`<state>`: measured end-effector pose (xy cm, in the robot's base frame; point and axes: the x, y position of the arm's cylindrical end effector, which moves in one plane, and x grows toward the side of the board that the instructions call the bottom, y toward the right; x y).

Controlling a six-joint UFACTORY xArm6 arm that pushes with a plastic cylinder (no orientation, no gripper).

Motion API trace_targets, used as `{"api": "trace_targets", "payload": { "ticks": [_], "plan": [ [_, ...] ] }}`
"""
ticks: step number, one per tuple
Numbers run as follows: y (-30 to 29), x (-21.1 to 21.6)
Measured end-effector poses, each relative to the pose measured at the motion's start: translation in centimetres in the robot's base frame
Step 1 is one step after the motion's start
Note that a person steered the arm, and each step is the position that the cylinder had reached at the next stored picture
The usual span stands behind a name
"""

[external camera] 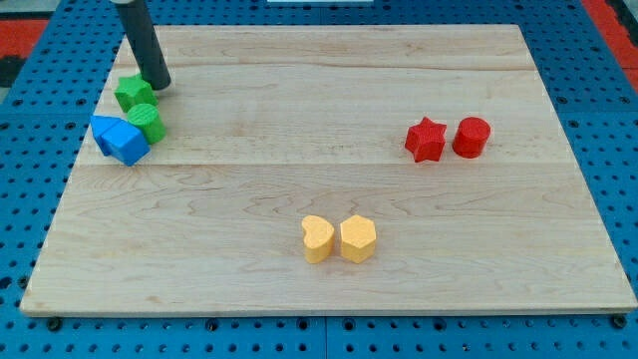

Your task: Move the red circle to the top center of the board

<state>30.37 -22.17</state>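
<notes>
The red circle (472, 137) lies at the view's right, just right of a red star (426, 140) and almost touching it. My tip (158, 85) is far away at the view's upper left, on the wooden board (329, 90), just above and right of a green star-like block (132, 93). The rod rises from the tip toward the view's top edge. The tip touches no red block.
A green round block (148, 122) sits below the green star. Two blue blocks (121, 138) lie together at the board's left edge. A yellow heart (317, 239) and a yellow hexagon (358, 238) sit side by side at bottom centre.
</notes>
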Motion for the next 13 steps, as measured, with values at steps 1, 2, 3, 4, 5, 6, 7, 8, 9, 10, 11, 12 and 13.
{"api": "trace_targets", "payload": {
  "ticks": [1,2,3,4,5,6,7,8,9,10,11,12,13],
  "plan": [
    [-1.5,3.0],
    [-1.5,4.0],
    [4.8,3.2],
    [15.7,5.6],
    [23.4,13.6],
    [32.0,16.2],
    [39.9,16.2],
    [45.1,14.7],
    [45.2,12.4],
    [43.9,11.2],
    [38.2,11.2],
    [32.8,11.2],
    [28.5,11.2]
  ]
}}
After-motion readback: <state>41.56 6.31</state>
